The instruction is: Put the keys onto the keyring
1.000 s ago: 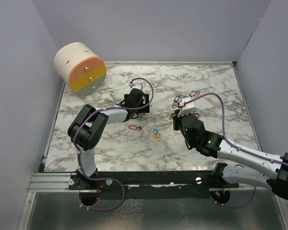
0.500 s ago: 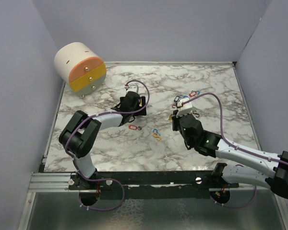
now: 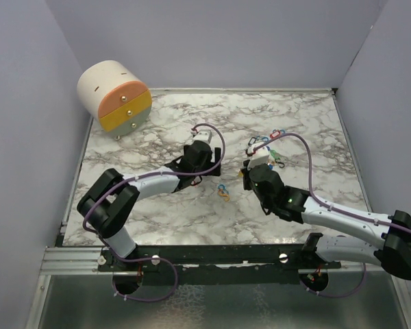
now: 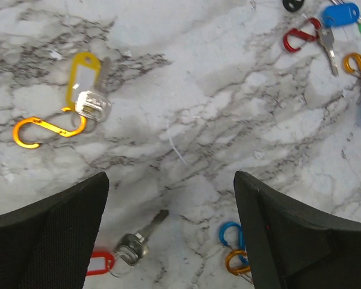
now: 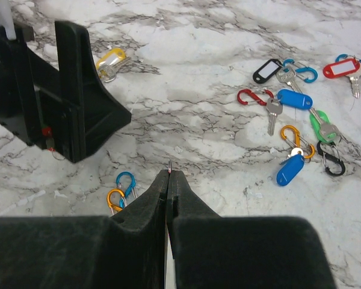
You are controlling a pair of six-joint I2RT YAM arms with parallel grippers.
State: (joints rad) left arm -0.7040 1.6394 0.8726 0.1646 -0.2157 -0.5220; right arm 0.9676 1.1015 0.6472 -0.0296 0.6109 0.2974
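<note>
Marble table (image 3: 157, 123), left claw (image 4: 169, 177) spread above red-tagged key (image 4: 123, 256), right claw (image 5: 168, 177) pressed together

No legible text, numbers or brands in any view, white insert of the yellow key tag (image 4: 84, 77) looks blank, other tags (image 5: 293, 99) too small to read

A marble table (image 3: 308, 116) carries scattered tagged keys (image 5: 293, 99), loose carabiners (image 3: 223, 192) and a round drawer box (image 3: 115, 96) at its far-left corner.
</note>
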